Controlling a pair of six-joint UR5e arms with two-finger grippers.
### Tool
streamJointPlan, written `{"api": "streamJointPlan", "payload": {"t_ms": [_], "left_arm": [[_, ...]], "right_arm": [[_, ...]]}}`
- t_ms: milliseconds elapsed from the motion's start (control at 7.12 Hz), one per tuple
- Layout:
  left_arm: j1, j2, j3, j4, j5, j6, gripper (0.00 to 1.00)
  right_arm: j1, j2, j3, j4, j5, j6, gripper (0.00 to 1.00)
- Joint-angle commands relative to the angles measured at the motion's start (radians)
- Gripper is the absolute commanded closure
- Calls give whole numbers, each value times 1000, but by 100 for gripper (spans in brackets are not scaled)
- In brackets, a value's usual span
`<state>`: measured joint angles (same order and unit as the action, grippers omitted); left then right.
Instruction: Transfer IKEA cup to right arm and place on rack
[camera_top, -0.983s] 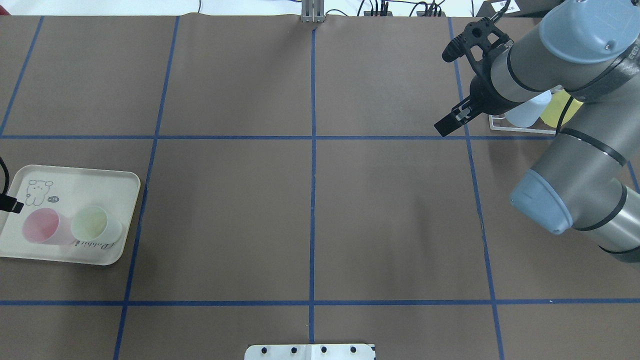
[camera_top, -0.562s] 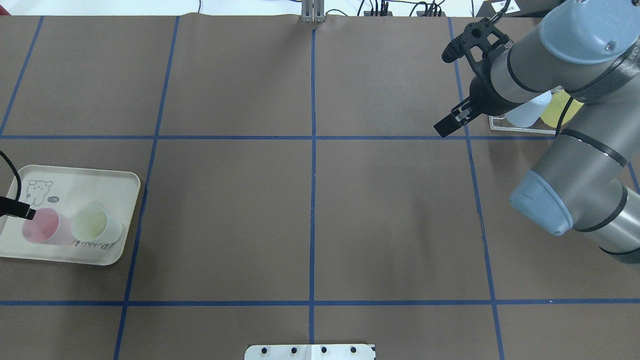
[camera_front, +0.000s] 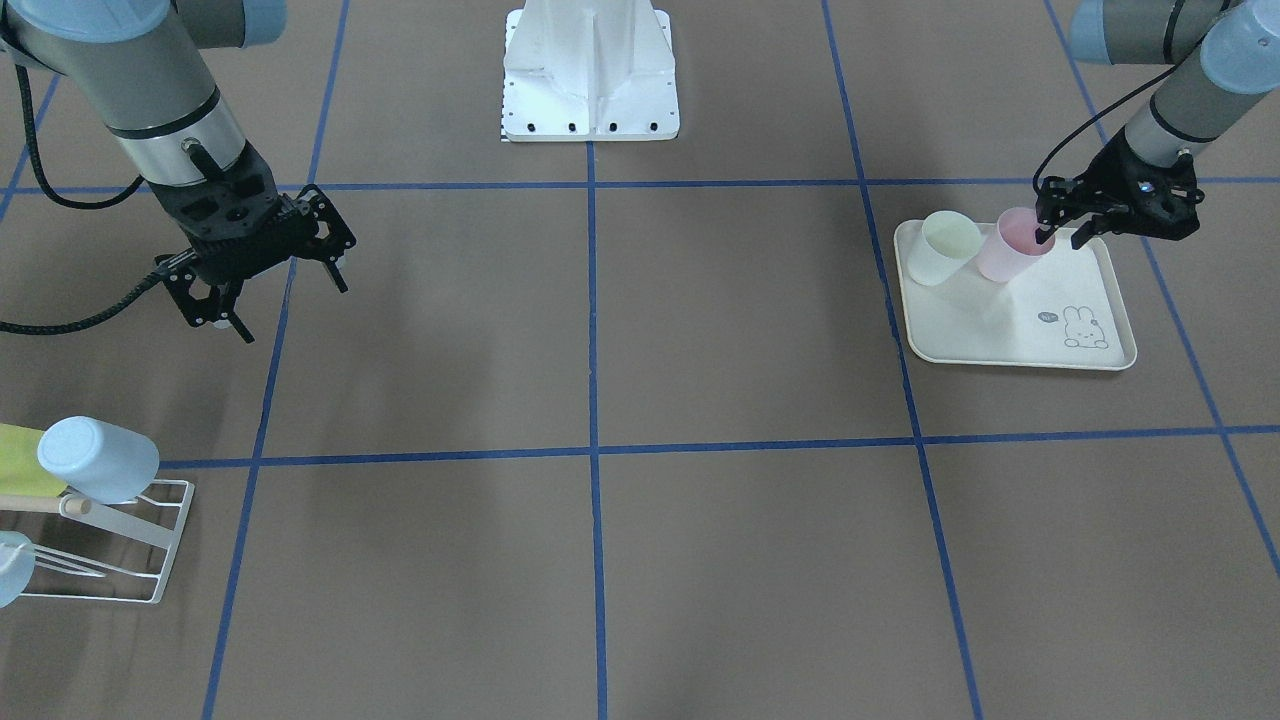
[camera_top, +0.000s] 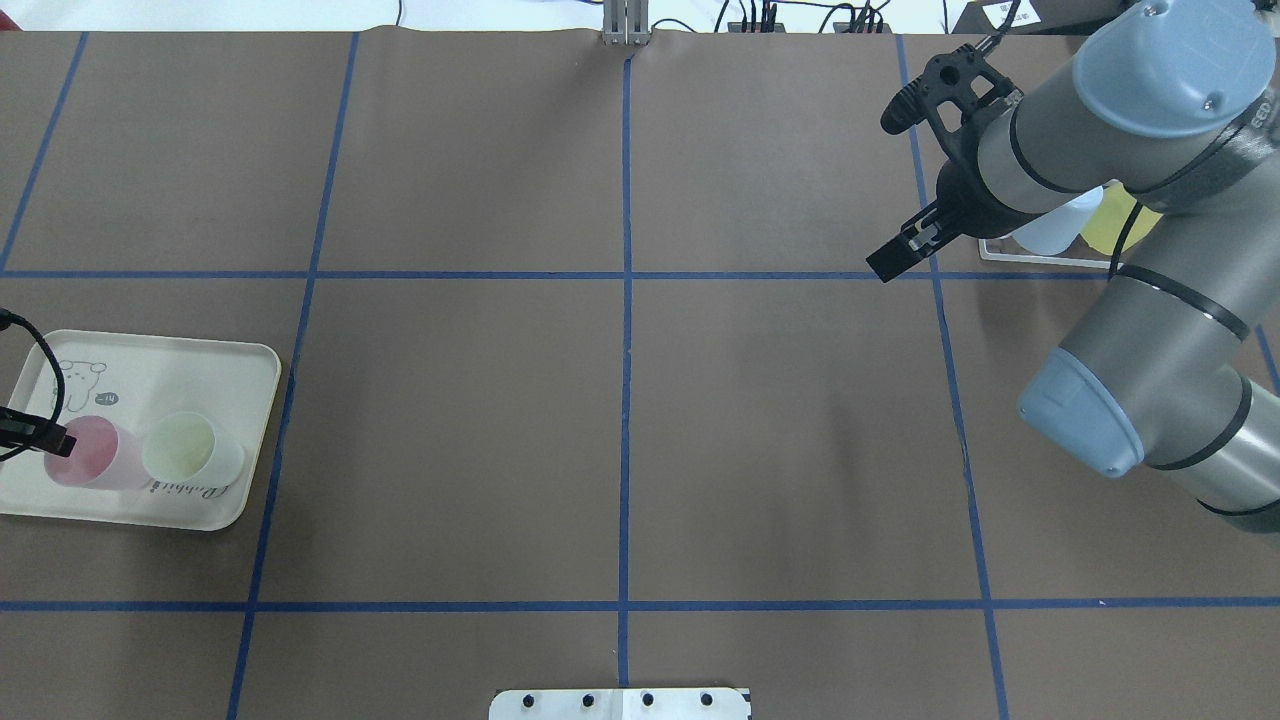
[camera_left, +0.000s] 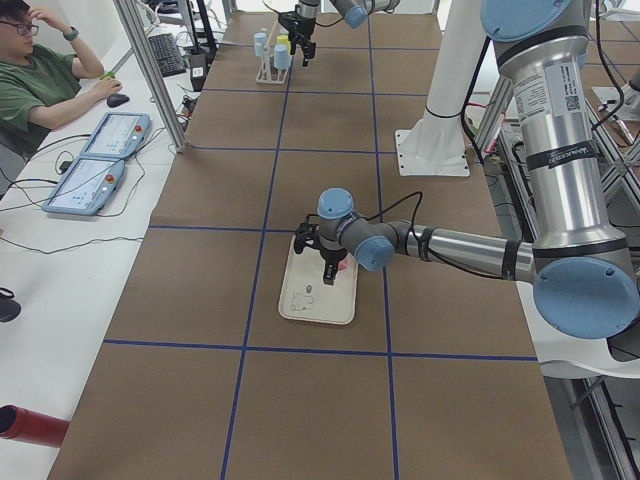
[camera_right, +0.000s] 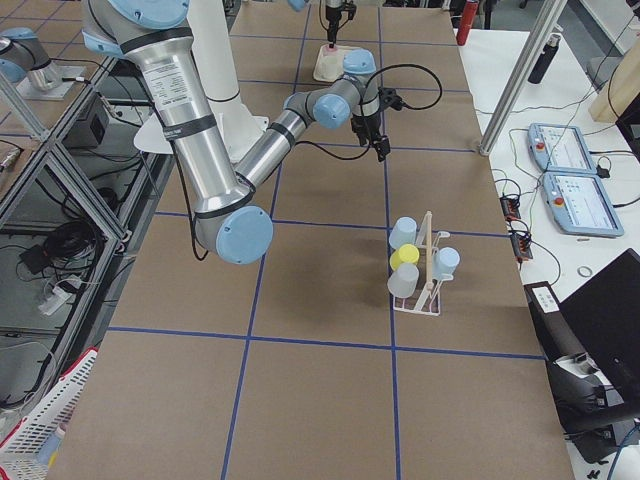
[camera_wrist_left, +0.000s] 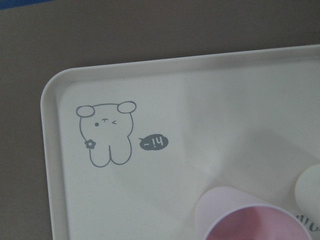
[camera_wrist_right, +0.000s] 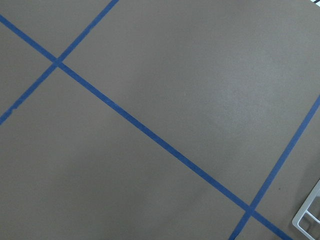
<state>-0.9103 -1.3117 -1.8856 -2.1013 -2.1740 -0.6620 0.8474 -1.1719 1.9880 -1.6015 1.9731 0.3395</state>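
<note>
A pink cup and a pale green cup stand upright side by side on the cream rabbit tray. My left gripper is open and lowered onto the pink cup, with one finger inside the rim and the other outside it. The left wrist view catches only the top of the pink cup. My right gripper hangs open and holds nothing, above the table beside the rack. The white wire rack carries several cups.
On the rack a blue cup lies upturned beside a yellow one. The arm base plate sits at the table's robot side. A person sits at a side desk with tablets.
My left gripper has moved in over the tray and down onto the pink cup's rim. The right arm has barely shifted.
</note>
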Motion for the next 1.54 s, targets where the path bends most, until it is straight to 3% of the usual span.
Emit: {"api": "streamJointPlan", "payload": {"t_ms": [0,562,983,1123,1404], "left_arm": [[2,-3,-1,1,-22,-7,100],[-39,-11,-9,18,-71,-4,100],[-252,-38,-38,78,-104,-4,100],[-274,-105,-38,142,-104,-16,100],[-271,-255,-38,178,-165,-335,100]], "right_arm": [[-5,-2,0,0,-2,1,0],[-8,6,0,0,-2,1,0],[-21,23,0,14,-5,1,0],[-27,47,-5,15,-5,1,0],[-45,121,-32,20,-5,0,0]]}}
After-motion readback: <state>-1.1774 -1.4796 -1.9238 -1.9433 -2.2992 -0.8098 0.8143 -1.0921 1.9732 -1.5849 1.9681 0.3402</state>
